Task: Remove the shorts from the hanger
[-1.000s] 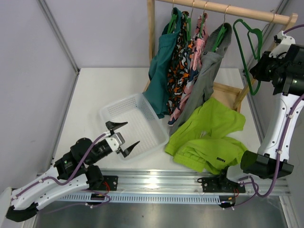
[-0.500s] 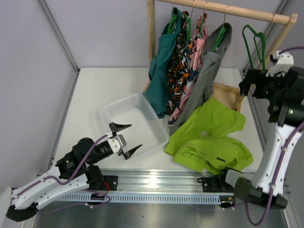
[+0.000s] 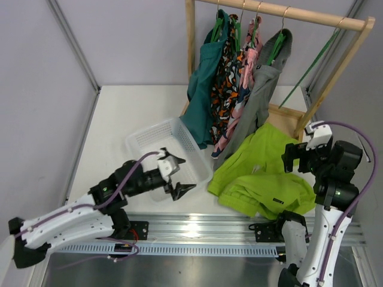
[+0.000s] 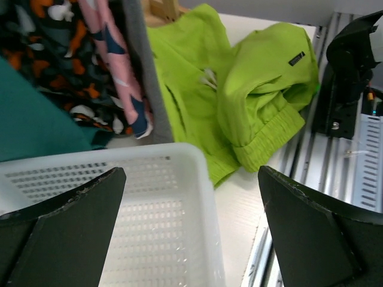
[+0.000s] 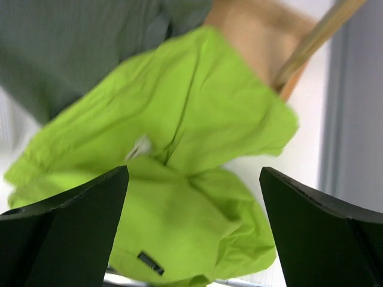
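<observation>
We are seeing the shorts (image 3: 263, 173) lying crumpled on the table (image 3: 119, 113), just beside the white basket (image 3: 140, 140) and below the grey garment (image 3: 257, 89). They are already off the hanger (image 3: 311, 64), which is hanging bare and edge-on from the right end of the wooden rail (image 3: 287, 12). The right gripper (image 5: 193, 173) is hovering over the shorts, spread wide and empty; the left gripper (image 4: 191, 173) is gaping, empty too, above the basket's near corner, so we are judging the removal done, with neither arm needing a hold.

Bright even light, soft shadows, glare on metal rail (image 3: 203, 226), right wrist view blurred
</observation>
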You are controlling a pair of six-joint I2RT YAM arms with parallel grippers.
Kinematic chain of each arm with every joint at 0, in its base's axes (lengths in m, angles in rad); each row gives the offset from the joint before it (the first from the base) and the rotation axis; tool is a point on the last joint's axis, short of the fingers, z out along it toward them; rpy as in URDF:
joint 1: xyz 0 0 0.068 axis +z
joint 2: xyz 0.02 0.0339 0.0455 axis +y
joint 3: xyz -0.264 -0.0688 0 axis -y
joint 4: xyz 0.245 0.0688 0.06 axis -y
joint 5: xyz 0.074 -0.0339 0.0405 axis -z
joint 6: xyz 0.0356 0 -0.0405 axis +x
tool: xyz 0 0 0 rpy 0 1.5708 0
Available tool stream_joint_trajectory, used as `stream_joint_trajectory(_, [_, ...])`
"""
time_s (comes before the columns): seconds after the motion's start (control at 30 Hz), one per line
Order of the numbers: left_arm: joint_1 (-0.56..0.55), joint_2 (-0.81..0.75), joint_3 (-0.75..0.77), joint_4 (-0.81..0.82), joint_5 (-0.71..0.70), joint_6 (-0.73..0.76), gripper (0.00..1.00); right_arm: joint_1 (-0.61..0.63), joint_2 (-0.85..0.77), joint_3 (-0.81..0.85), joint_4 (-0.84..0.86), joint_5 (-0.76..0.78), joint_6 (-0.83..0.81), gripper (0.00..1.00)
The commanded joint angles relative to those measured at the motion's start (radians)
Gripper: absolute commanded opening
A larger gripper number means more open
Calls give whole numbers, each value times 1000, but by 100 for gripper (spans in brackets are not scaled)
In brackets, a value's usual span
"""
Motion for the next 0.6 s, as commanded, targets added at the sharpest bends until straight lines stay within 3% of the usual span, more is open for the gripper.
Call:
stream_joint_trajectory(0.0, [-47, 209, 168, 23, 36, -103, 99, -3, -38, -79, 25, -102, -93, 99])
stream_joint_trajectory(0.17, [-223, 502, 353, 9, -91, -51, 99, -3, -46, -170, 75, -253, -129, 99])
stream_joint_trajectory(0.3, [-245, 752, 412, 35, -92, -8, 99, -5, -52, -271, 143, -333, -127, 99])
stream_joint_trajectory(0.47, [-250, 956, 456, 124, -70, 24, 99, -5, -43, -296, 181, -369, -126, 100])
stream_joint_trajectory(0.57, [-248, 1080, 510, 170, -145, 12, 95, -5, -32, -300, 184, -363, -120, 99])
